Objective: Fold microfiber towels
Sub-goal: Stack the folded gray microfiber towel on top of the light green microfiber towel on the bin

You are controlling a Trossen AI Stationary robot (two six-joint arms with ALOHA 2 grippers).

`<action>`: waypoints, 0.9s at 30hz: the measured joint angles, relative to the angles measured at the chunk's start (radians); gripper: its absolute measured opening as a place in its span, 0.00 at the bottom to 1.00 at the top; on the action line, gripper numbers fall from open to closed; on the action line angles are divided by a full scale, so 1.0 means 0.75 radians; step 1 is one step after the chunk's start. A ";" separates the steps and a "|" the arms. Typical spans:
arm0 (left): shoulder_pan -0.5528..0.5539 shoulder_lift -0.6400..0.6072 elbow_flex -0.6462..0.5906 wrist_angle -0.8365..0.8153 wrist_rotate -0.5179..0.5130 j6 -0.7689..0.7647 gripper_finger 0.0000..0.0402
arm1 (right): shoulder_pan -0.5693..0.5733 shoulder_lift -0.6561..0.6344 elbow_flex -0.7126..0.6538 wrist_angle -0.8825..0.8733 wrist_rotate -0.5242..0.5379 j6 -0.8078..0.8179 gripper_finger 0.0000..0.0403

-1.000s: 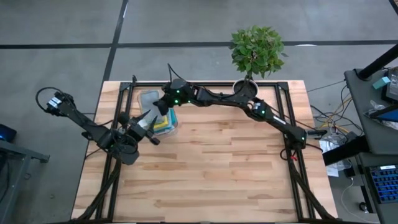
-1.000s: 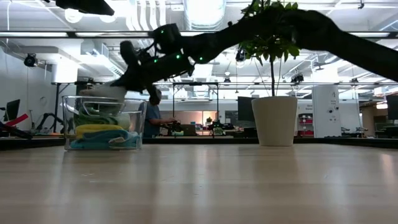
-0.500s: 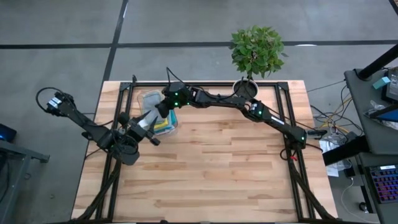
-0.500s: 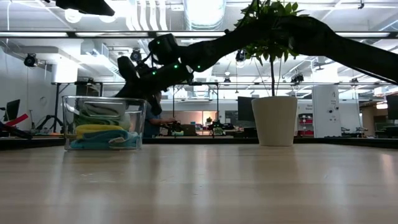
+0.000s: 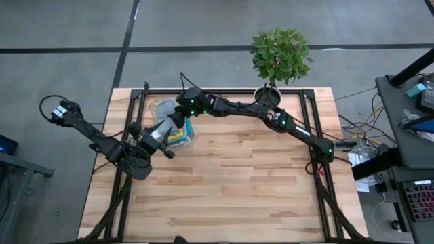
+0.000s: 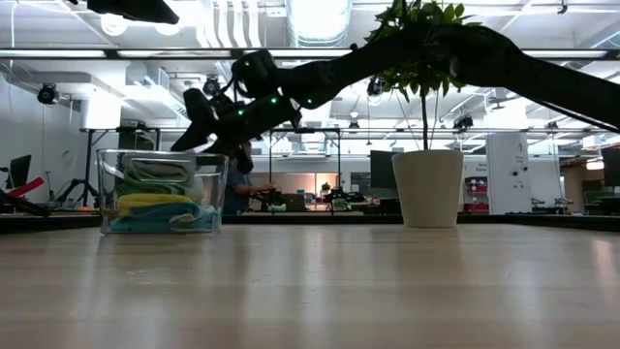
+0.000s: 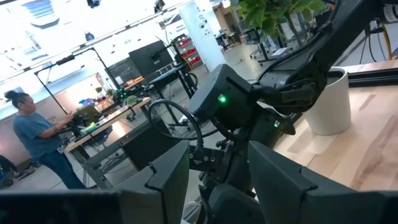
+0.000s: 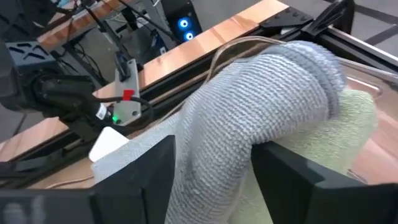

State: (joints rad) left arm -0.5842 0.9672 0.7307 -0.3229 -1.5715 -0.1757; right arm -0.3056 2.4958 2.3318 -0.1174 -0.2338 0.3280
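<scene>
A clear bin [image 5: 154,103] stands at the table's far left and holds the stacked towels. In the low view a grey towel [image 6: 155,167] lies on top, above a yellow towel [image 6: 155,202] and a teal one [image 6: 145,221]. My right gripper [image 8: 214,146] reaches over the bin's rim from the right, open. The bunched grey towel [image 8: 249,112] lies between its fingers and rests on a pale green towel [image 8: 354,118]. My left gripper [image 7: 217,155] hangs level and open just near of the bin [image 6: 163,189], with nothing between its fingers. My right gripper stands open around the grey towel's bunched fold [image 8: 217,168], one finger on either side. It comes slanting down from the table's right. Whether the fingers touch the cloth I cannot tell. The towel lies in the bin on the pale green towel.
A white pot [image 6: 428,189] with a leafy plant [image 5: 279,54] stands at the far edge, right of the bin. Black frame rails [image 5: 315,129] run along the table's sides. The near half of the wooden top [image 5: 230,190] is bare.
My right gripper has sunk a little toward the bin and opened. The grey towel, held above the bin's rim a second ago, now lies inside the bin on the stack.
</scene>
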 joint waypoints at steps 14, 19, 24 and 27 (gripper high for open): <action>0.011 0.043 0.011 0.053 0.003 -0.001 0.37 | -0.030 -0.068 0.001 -0.168 -0.001 -0.166 0.48; 0.021 0.032 0.032 0.104 0.021 0.009 0.37 | -0.030 -0.154 0.002 -0.331 -0.001 -0.269 0.47; 0.038 0.019 0.031 0.133 0.263 -0.041 0.36 | -0.007 -0.279 -0.025 -0.520 -0.002 -0.402 0.41; 0.058 0.011 0.032 0.137 0.371 -0.047 0.30 | 0.034 -0.406 -0.120 -0.574 -0.007 -0.478 0.33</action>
State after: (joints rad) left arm -0.5409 0.9754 0.7544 -0.2198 -1.2934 -0.2110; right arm -0.2804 2.1915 2.2421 -0.5480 -0.2389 -0.0303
